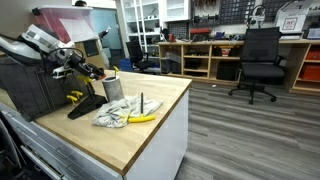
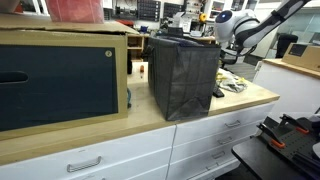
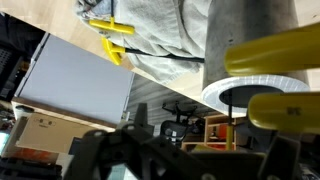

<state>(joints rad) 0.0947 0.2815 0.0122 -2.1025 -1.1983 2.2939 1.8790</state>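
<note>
My gripper hangs over the wooden table, right beside the top of a silver metal cup. In the wrist view the cup fills the upper right, with its white rim close to the dark gripper body. Two blurred yellow shapes lie across the cup very close to the camera, and I cannot tell what they are. The fingertips do not show clearly. A crumpled grey cloth with a yellow banana-like thing lies in front of the cup.
A black fabric box stands behind the gripper and also shows in the other exterior view. Beside it stands a cardboard box. Yellow-handled items lie by the cloth. A thin dark rod lies flat on the cloth. An office chair stands beyond the table.
</note>
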